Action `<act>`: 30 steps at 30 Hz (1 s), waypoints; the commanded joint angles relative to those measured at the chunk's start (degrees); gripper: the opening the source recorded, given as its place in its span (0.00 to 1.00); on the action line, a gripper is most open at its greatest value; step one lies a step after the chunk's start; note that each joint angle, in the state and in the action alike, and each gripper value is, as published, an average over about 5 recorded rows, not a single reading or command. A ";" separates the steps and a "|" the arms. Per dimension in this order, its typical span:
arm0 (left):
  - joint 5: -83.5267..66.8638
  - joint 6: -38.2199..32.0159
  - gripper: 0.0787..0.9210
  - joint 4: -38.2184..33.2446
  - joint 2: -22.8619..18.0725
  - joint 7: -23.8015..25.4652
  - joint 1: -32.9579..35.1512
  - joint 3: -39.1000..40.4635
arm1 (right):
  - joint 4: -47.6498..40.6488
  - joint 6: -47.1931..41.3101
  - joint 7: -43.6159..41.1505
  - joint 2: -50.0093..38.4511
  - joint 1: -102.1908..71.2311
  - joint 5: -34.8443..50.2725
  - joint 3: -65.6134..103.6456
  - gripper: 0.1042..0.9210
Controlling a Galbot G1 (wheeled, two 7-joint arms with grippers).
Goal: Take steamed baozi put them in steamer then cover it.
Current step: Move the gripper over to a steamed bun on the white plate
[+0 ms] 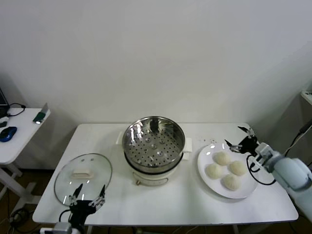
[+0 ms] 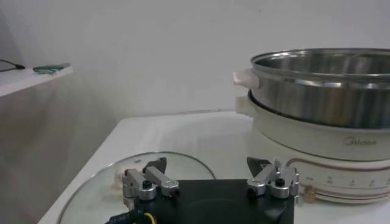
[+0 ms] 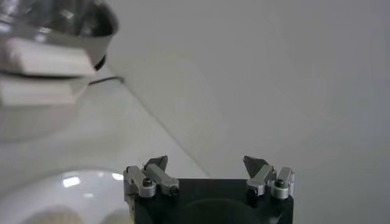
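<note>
My right gripper (image 1: 240,137) hangs just past the far right edge of the white plate (image 1: 204,168), its jaws spread wide with nothing between them. In its own wrist view the two fingers (image 3: 155,173) stand well apart, with wall, table and part of the steamer behind them and a bit of the plate's rim (image 3: 73,182) below. My left gripper (image 1: 89,193) sits at the near left corner of the table (image 1: 161,202), over the near edge of the cover (image 1: 83,171); its jaws are also wide open and hold nothing, as its wrist view (image 2: 207,176) shows.

The plate under my right gripper carries all four steamed baozi (image 1: 225,170), set in a loose cluster, each touching or just beside its neighbour. They are smooth and cream-white.

The steamer (image 1: 153,150) stands in the middle of the table, between the plate and the cover. Its steel pot is uncovered, and the perforated tray (image 1: 155,146) inside is bare. The pot rests on a cream-white base (image 2: 317,152) with side handles.

The cover lies flat on the table to the steamer's left, near but not touching it, its bar handle (image 1: 83,172) facing up under clear glass (image 2: 109,182).

Beyond the table on my left, a small side desk (image 1: 17,139) holds a blue mouse (image 1: 8,133) and a few small items.
</note>
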 commanded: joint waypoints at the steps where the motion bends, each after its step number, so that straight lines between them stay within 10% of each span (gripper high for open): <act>1: 0.32 -0.05 0.88 -0.11 -0.13 0.21 0.13 0.04 | -15.54 10.97 -26.89 -6.34 44.72 -10.12 -44.13 0.88; 11: 0.64 -1.13 0.88 0.25 -0.43 0.20 1.08 0.13 | -23.67 12.59 -36.44 4.88 69.88 -0.87 -75.45 0.88; 30: 2.03 -2.18 0.88 0.61 -1.46 0.16 1.93 -0.09 | -37.59 6.54 -34.88 19.54 53.43 1.94 -67.05 0.88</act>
